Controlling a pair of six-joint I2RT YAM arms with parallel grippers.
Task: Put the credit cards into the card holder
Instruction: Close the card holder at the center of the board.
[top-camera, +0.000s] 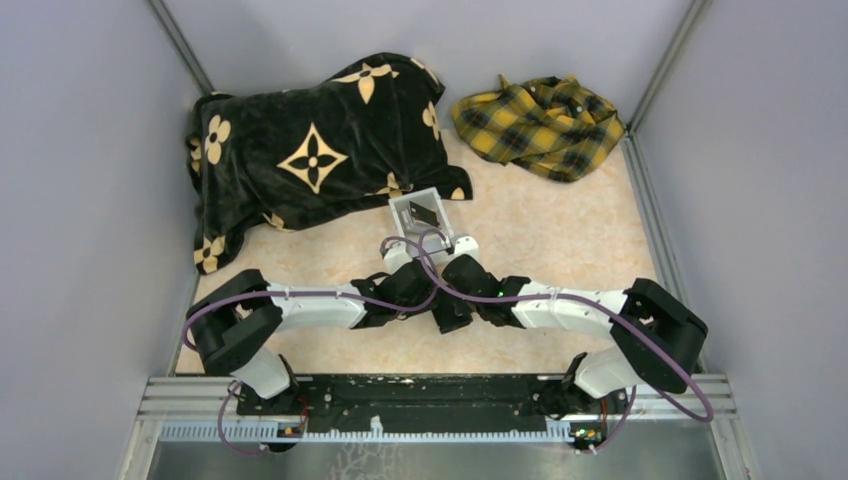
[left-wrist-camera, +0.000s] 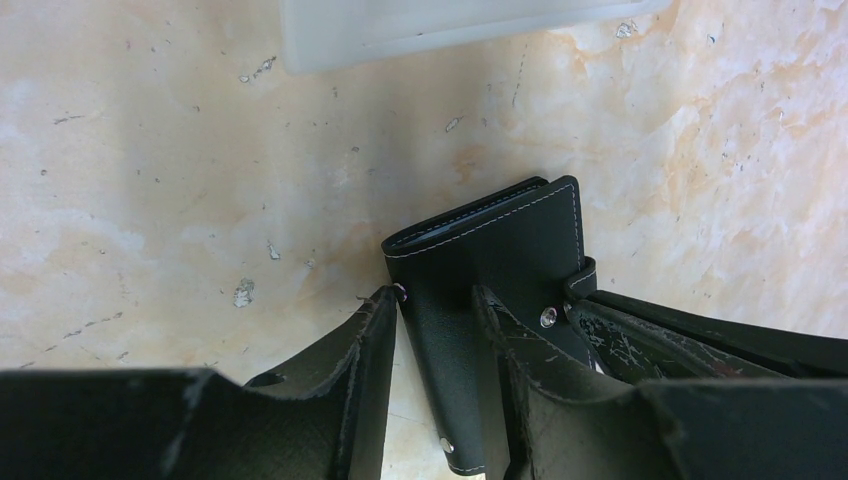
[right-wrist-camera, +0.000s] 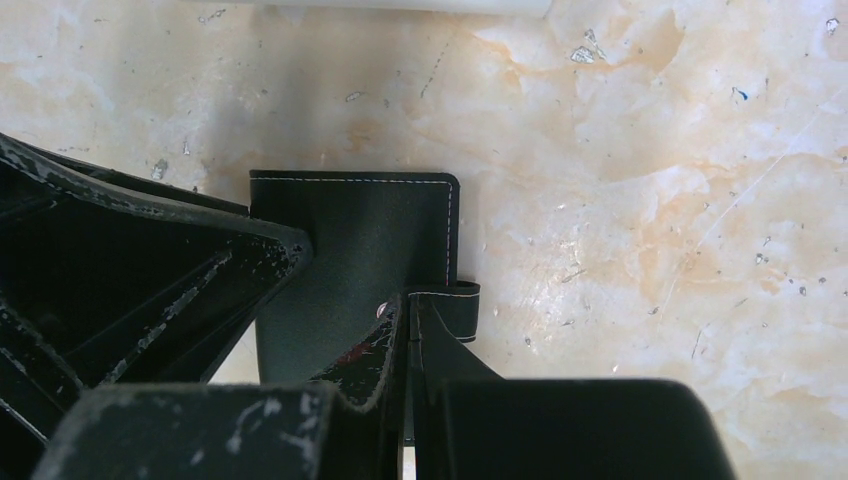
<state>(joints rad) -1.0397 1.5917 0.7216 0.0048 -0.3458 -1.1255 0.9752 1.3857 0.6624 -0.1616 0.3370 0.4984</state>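
The card holder (left-wrist-camera: 505, 240) is a black stitched wallet lying folded on the marbled table; it also shows in the right wrist view (right-wrist-camera: 360, 240). My left gripper (left-wrist-camera: 437, 295) has its cover between both fingers, still part open. My right gripper (right-wrist-camera: 410, 300) is pinched on the short strap clasp (right-wrist-camera: 462, 308) at the wallet's edge. In the top view the two grippers, left (top-camera: 408, 288) and right (top-camera: 452, 305), meet at the table's middle and partly hide the wallet. One dark credit card (top-camera: 424, 213) leans inside the clear-white box (top-camera: 404, 210). No other cards show.
A black blanket with gold flowers (top-camera: 310, 150) lies at the back left and a yellow plaid cloth (top-camera: 540, 125) at the back right. The box's near wall (left-wrist-camera: 450, 25) sits just beyond the wallet. Grey walls enclose the table.
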